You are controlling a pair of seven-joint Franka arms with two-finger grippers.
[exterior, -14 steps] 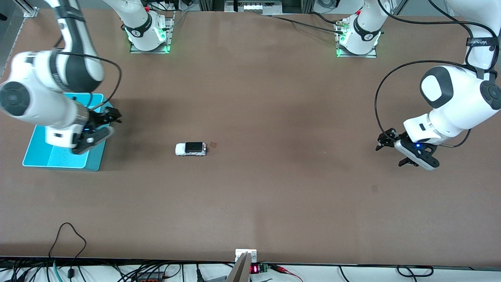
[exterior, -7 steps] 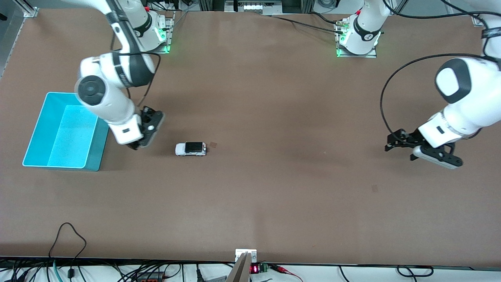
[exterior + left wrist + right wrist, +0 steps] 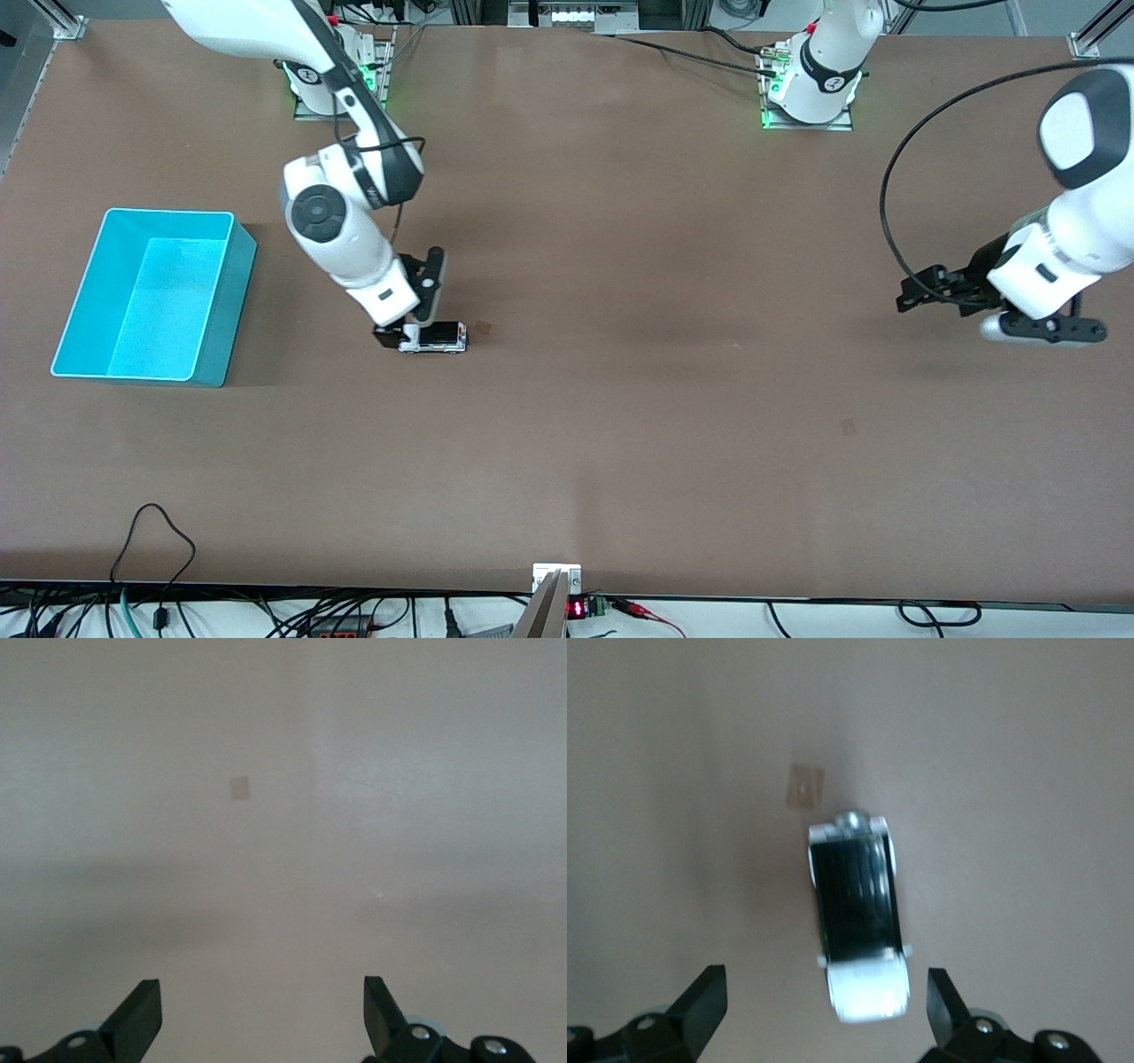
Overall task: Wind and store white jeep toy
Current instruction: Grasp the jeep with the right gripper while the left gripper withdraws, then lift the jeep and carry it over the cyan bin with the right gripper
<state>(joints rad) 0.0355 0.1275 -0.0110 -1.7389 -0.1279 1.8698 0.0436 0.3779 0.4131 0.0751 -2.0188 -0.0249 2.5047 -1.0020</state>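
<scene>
Toy: the small white jeep toy with a black roof and dark wheels (image 3: 433, 337) stands on its wheels on the brown bench (image 3: 620, 425), near the middle.
Right gripper: the black two-finger right gripper (image 3: 409, 312) hangs just over the toy's white nose end. Its fingers (image 3: 700, 1005) are spread wide and hold nothing. In the right wrist view the nose sits between the two fingers, not touching them.
Mark: a small tan square (image 3: 483, 328) lies on the bench just beside the toy's back end.
Bin: a cyan plastic bin (image 3: 217, 301) sits toward the right arm's end of the bench, well apart from the toy.
Left gripper: the left gripper (image 3: 961, 297) is moving up over bare bench at its own end, fingers spread, holding nothing.
</scene>
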